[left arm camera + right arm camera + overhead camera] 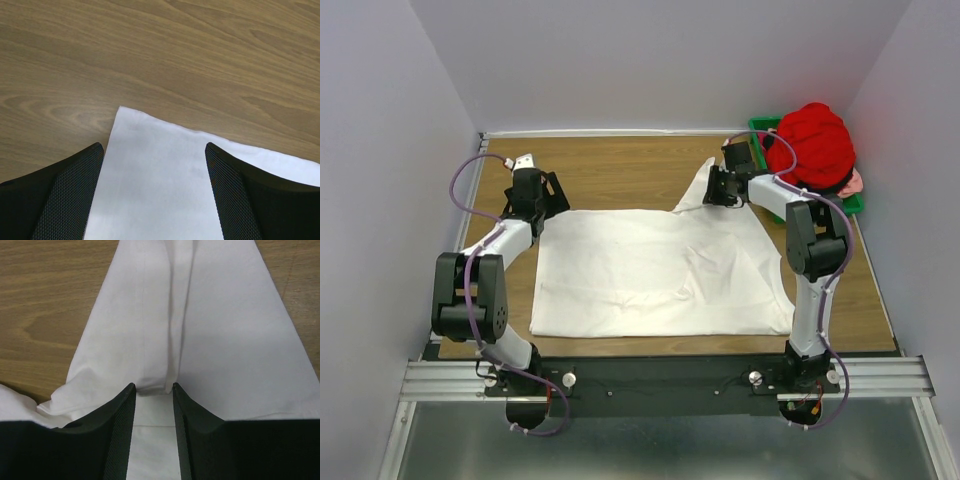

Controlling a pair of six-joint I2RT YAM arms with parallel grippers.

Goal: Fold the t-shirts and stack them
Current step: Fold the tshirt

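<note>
1. At the far right corner of the white t-shirt [660, 270], a sleeve [696, 186] juts toward the back of the desk [610, 175]. The right tool [720, 190] sits on it, fingers [120, 430] drawn in on a raised pleat and, as far as I can see, grasping it.
2. Over the shirt's far left corner, the left tool [548, 205] hangs released with its jaws wide. That corner lies just ahead of its fingertips, nearer the left one, with bare wood beyond.
3. Spread flat, the shirt runs its long axis left to right, so each arm is nearer its own far corner.
4. My guess is the sleeve gets folded in next. It points away from the shirt's body, so the right tool would have to carry it back over the cloth.
5. Behind the shirt's far edge there is open desk. Just beyond its far right corner stands a green bin [757, 125] heaped with a red t-shirt [815, 145], which makes that side tight for the right arm.
</note>
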